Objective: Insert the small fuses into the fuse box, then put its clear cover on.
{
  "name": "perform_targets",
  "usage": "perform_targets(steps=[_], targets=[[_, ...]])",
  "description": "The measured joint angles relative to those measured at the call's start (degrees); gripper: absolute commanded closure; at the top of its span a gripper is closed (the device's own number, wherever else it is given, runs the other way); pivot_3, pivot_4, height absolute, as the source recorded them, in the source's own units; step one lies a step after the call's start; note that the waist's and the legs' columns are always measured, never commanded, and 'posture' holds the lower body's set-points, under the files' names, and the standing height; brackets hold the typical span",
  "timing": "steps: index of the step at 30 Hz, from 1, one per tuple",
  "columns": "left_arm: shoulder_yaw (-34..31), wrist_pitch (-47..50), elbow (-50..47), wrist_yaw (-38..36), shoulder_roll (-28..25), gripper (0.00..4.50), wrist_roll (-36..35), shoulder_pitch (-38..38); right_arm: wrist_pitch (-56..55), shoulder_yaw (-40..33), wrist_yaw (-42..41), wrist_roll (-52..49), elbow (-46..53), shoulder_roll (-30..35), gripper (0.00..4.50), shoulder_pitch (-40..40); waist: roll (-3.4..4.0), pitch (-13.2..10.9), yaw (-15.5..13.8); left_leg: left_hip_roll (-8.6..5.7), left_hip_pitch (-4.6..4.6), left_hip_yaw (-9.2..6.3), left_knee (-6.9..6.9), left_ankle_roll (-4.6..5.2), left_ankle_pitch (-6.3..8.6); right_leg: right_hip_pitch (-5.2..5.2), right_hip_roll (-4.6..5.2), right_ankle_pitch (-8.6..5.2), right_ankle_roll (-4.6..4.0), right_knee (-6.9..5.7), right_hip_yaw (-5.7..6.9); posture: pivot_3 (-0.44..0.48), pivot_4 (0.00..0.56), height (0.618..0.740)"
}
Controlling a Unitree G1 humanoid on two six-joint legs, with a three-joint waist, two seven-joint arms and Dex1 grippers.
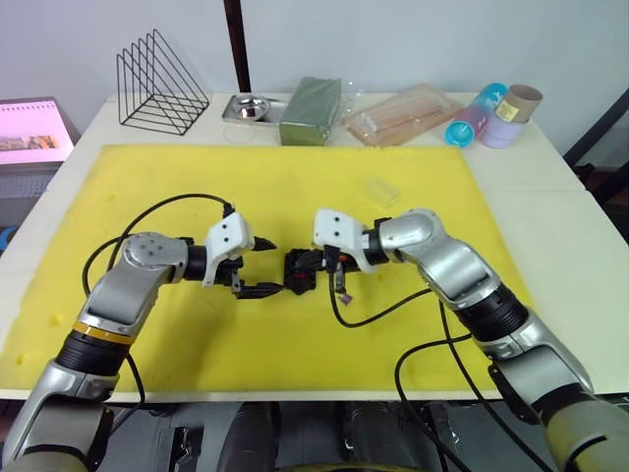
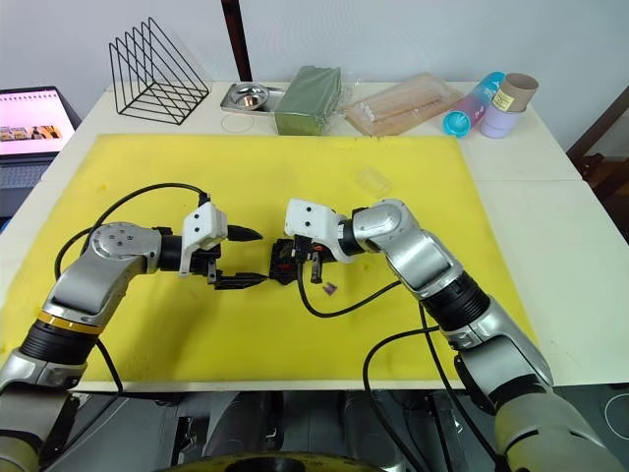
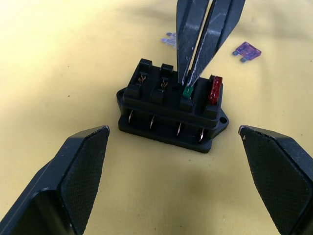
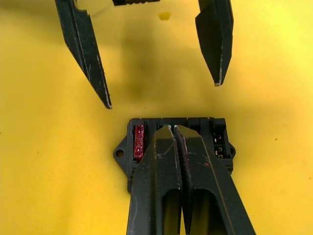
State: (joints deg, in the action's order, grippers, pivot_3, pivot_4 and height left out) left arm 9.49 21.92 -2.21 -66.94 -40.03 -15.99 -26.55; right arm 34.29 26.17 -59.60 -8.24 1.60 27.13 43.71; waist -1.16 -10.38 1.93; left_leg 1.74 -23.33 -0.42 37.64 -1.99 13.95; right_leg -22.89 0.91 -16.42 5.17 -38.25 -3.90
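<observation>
The black fuse box (image 3: 171, 115) sits mid-mat on the yellow foam. A red fuse (image 3: 215, 89) stands in its end slot. Beside it, a green fuse (image 3: 187, 91) stands in the neighbouring slot, and my right gripper (image 4: 173, 128) is shut on its top from above. My left gripper (image 1: 275, 265) is open just left of the box, one finger on each side of its end, touching nothing. Two greyish-purple fuses (image 3: 247, 50) (image 3: 168, 39) lie loose on the mat beyond the box. The clear cover (image 1: 380, 190) lies on the mat farther back, to the right.
The yellow mat (image 1: 197, 177) covers most of the white table. Along the back edge stand a wire rack (image 1: 160, 79), a metal tray (image 1: 251, 108), a green block (image 1: 311, 110), a clear bag of wooden sticks (image 1: 403, 113) and some tubes (image 1: 491, 116). A laptop (image 1: 34, 133) is at far left.
</observation>
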Motion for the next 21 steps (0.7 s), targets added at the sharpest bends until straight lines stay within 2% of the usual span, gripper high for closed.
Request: perform_targets(steps=[6, 9, 15, 18, 21], targets=[[-1.46, 0.09, 0.16, -2.08, -0.82, 0.0, -1.78, -0.34, 3.38, -2.74, -0.37, -2.46, -0.14, -0.04, 4.45, 0.0, 0.0, -0.04, 0.09, 0.01, -0.17, 0.05, -0.06, 0.0, 0.0, -0.23, 0.01, 0.01, 0.0, 0.0, -0.03, 0.0, 0.15, 0.74], [-1.41, 0.22, 1.38, -4.18, -2.76, 0.0, -1.82, -1.36, 7.21, -5.47, -0.82, -5.7, 3.08, 0.35, 4.45, 0.06, 0.0, -0.07, 0.29, 0.01, -0.2, 0.07, -0.22, 0.0, 0.0, -0.36, 0.01, 0.01, 0.0, 0.01, -0.06, 0.0, 0.15, 0.74], [-1.37, 1.65, 2.25, -8.11, -5.54, 0.0, -2.35, -1.84, 13.81, -12.2, -2.24, -12.07, 13.53, 7.64, 4.45, -1.21, -0.01, -0.08, 0.24, 0.02, -0.22, 0.08, -0.42, 0.0, 0.0, -0.42, 0.03, 0.0, 0.0, 0.12, -0.06, 0.0, 0.15, 0.74], [-1.5, 2.89, 1.93, -10.04, -7.04, 0.0, -3.59, -2.31, 16.19, -16.03, -3.64, -15.03, 19.75, 15.17, 3.93, -8.38, -0.04, -0.11, -0.3, 0.01, -0.27, 0.07, -0.42, 0.0, 0.0, -0.42, 0.07, -0.01, 0.0, 0.17, -0.04, 0.0, 0.15, 0.74], [-2.58, 3.06, 1.88, -12.22, -10.48, 0.0, -4.49, -1.49, 18.83, -22.36, -5.32, -18.28, 24.03, 23.52, 2.94, -18.07, -0.04, -0.14, -0.72, 0.02, -0.24, 0.17, -0.43, 0.0, 0.0, -0.44, 0.08, -0.01, 0.0, 0.22, -0.14, 0.0, 0.15, 0.74]])
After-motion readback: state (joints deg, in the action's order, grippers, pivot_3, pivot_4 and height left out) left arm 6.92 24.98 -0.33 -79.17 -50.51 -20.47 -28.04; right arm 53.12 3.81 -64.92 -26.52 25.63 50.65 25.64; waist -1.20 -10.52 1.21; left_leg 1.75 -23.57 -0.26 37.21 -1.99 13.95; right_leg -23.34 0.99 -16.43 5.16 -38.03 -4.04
